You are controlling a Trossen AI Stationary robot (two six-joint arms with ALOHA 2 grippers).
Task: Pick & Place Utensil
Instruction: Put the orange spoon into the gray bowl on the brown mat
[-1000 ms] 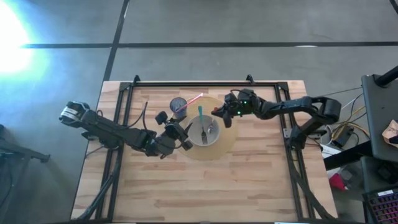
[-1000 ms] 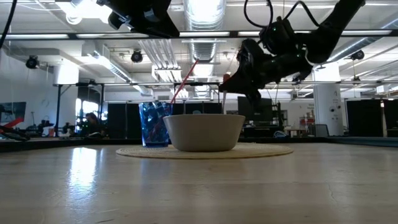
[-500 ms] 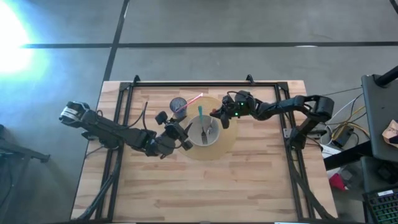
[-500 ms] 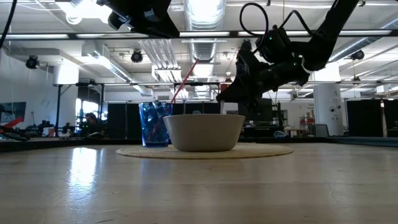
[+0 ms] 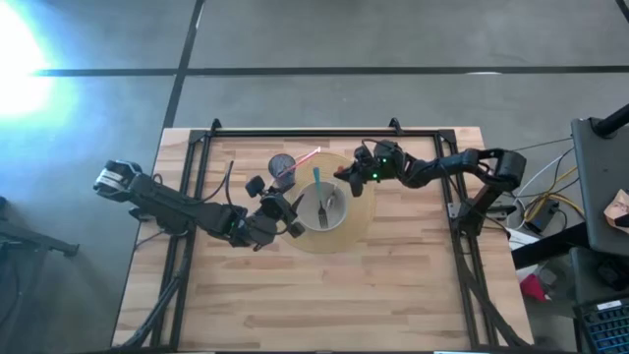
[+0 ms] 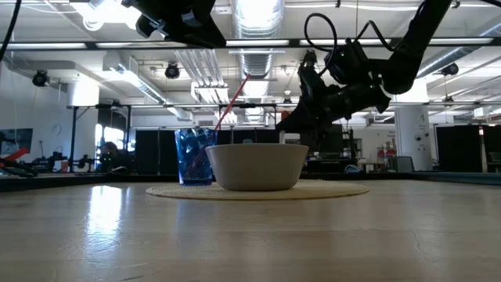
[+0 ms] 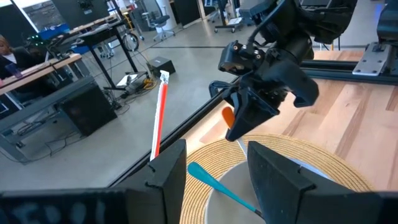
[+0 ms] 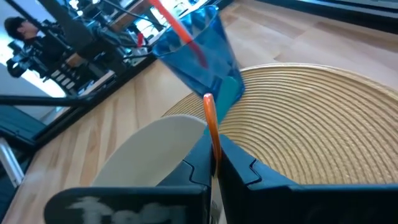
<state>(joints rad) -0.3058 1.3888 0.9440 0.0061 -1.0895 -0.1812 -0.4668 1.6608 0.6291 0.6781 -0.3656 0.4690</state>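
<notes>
Right tool (image 8: pixel 213 163) pinches slim orange utensil (image 8: pixel 211 121).

You have a wooden table (image 5: pixel 393 285) with a round woven placemat (image 5: pixel 360 221) near its middle. On the mat's far left edge stands a blue tumbler (image 6: pixel 190 156) holding a red straw (image 6: pixel 232 100), which tilts rightwards.

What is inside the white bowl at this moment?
High view: the bowl holds a teal-handled fork and a spoon leaning over its rim. The low view's bowl wall hides everything inside.
</notes>
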